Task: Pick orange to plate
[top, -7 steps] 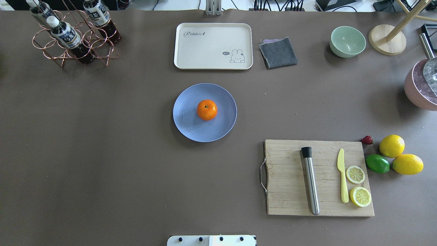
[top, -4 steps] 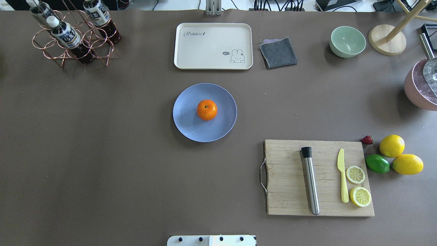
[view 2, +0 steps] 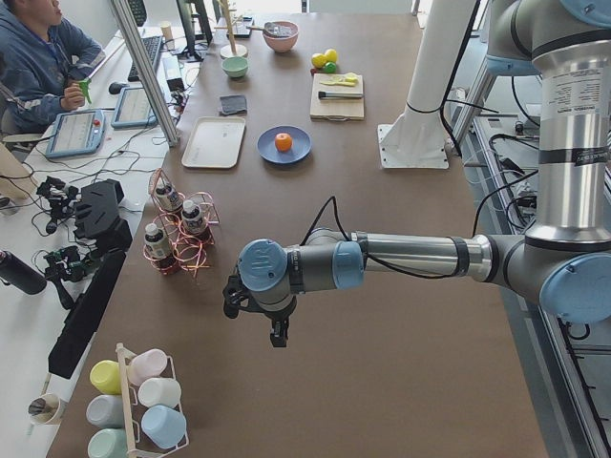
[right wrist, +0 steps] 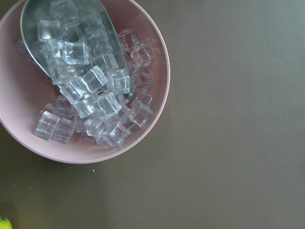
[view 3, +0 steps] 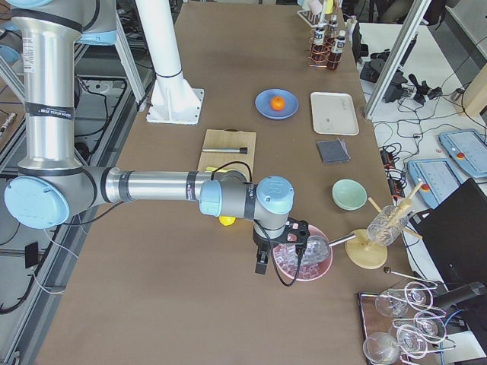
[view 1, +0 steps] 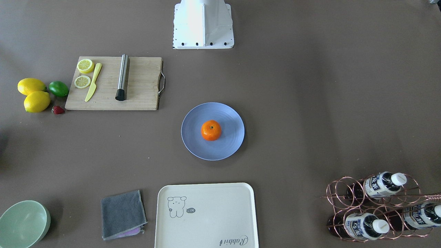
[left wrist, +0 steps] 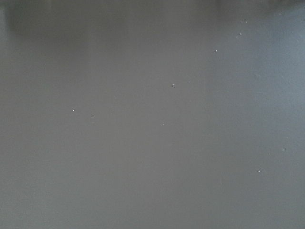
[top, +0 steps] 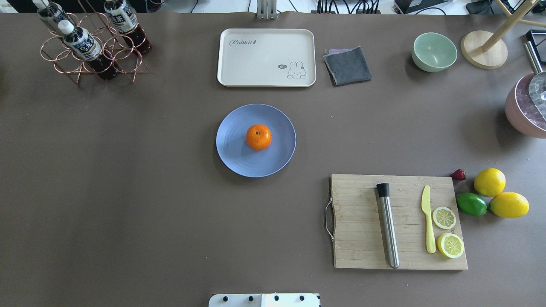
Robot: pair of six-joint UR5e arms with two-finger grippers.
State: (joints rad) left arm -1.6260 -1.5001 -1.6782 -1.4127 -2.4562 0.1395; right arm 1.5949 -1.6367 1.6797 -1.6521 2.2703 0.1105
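round bright-orange orange showing its dark stem dimple, sitting in the middle of the ridged periwinkle plate, left hand and right hand hovering over the desk ends, cannot tell if spread or pressed together

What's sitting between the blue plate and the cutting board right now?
Nothing. The overhead view shows only bare brown table between the plate, which holds the orange, and the cutting board.
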